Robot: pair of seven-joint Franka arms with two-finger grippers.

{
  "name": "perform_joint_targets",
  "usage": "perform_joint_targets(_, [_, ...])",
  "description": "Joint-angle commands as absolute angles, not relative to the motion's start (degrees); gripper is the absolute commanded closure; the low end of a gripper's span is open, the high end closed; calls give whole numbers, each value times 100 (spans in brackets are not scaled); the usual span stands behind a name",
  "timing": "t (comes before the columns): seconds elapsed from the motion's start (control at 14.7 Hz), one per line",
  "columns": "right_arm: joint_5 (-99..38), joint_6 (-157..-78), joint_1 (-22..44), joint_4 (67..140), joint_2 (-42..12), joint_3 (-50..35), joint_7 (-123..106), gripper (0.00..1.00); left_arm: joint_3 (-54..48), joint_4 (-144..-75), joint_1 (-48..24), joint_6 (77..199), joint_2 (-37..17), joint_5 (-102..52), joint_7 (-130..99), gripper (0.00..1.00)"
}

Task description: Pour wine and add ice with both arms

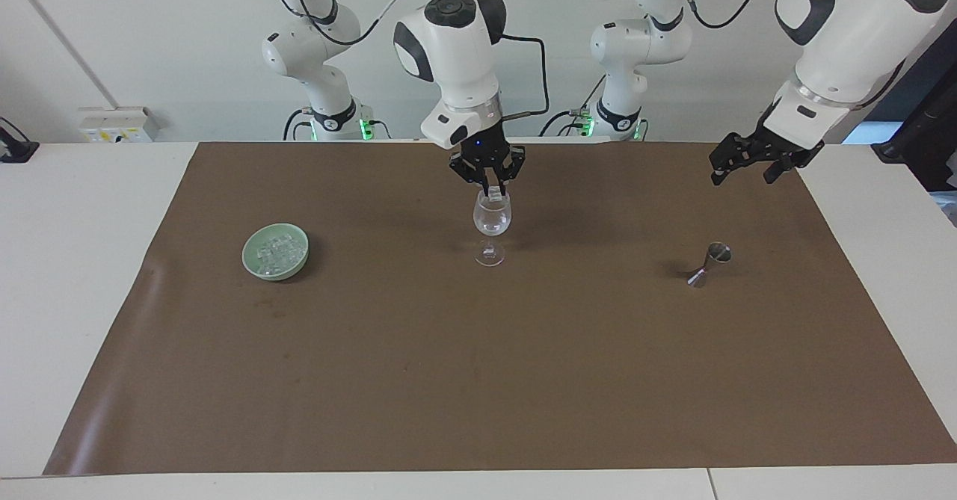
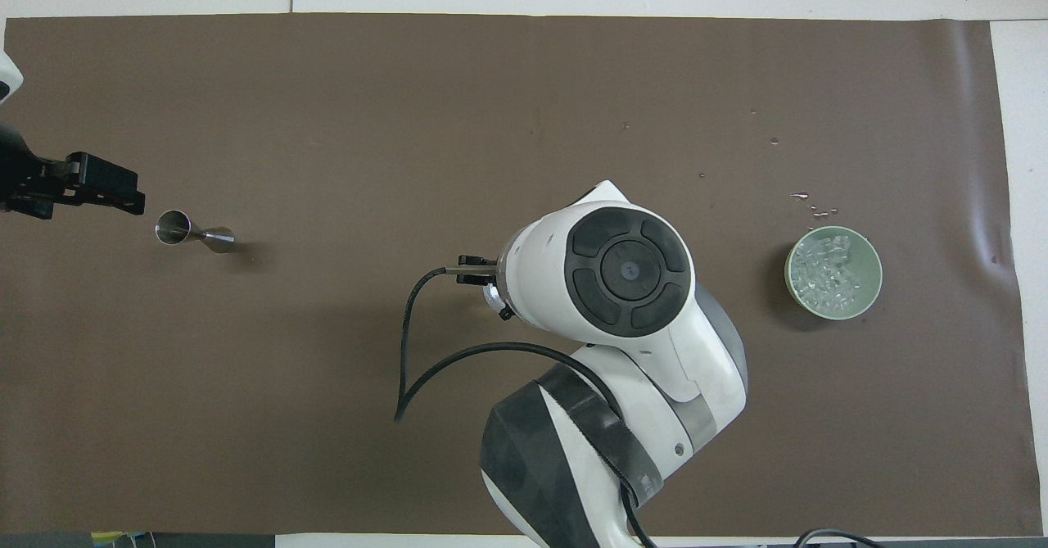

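A wide brown mat [image 1: 478, 350] covers the white table [image 1: 67, 261]. The white right arm [image 1: 456, 44] hangs its right gripper [image 1: 488, 186] directly over the clear stemmed wine glass [image 1: 491, 223] at mid-mat, fingertips pinched on one small clear ice cube [image 1: 493, 193] at the rim. The step in hand looks like adding ice; the next move likely calls for parting the fingertips so the cube drops into the glass. The left gripper [image 1: 744, 167], spread wide and empty, hovers over the mat near the small steel jigger [image 1: 709, 264]. The remaining ice [image 2: 833, 269] heaps in the pale green bowl [image 1: 250, 263] toward the right arm's end.
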State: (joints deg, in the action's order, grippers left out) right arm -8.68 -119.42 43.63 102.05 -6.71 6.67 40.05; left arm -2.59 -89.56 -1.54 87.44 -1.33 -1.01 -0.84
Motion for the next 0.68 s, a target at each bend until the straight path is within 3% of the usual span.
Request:
perform_joint_targets(0.0, [-1011, -12015, 4351, 10459, -492, 624, 4086, 66, -246, -8991, -202, 8535, -79, 62, 35, 0])
perform_joint_targets(0.27, [-1002, -11945, 4351, 10433, -466, 545, 4254, 54, -246, -9026, -220, 8367, 17, 26, 44, 0])
perform_joint_targets(0.48, [-915, -11577, 4255, 10092, -545, 554, 4228, 52, -246, -9053, -290, 8385, 26, 18, 44, 0])
perform_joint_targets(0.61, [-853, -11409, 4010, 9923, -554, 606, 4175, 42, -229, -9070, -281, 8350, 44, 18, 0, 0])
